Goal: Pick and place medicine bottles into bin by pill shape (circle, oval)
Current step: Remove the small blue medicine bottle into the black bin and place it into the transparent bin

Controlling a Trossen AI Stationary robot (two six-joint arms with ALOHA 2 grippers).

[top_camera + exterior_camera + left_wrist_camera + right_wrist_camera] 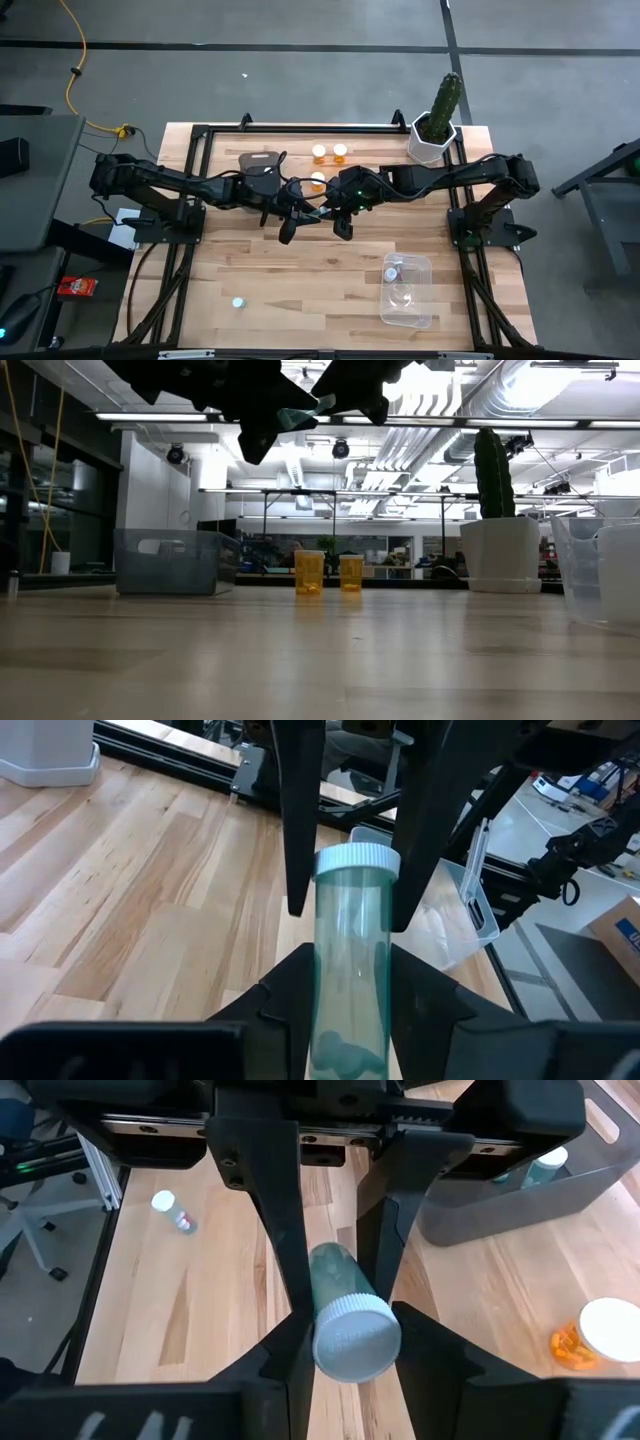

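left gripper (345,935): mid-table, centre of the high view, fingers clamped on both sides of the pale teal translucent cylindrical bottle (350,980)
right gripper (340,1330): facing the left one, fingers pinching the same bottle near its white ribbed cap (357,1342)
teal bottle: lifted clear of the wooden table (300,280), bridging both grippers, top centre of the low view
2 orange translucent bottles (327,573): upright, side by side, centre of the low view
clear plastic bin (407,291): lower right, high view
dark grey bin (172,561): left, low view
green cactus in white pot (438,122): upper right, high view
1 small pale bottle (172,1211): standing on the table, upper left, right wrist view
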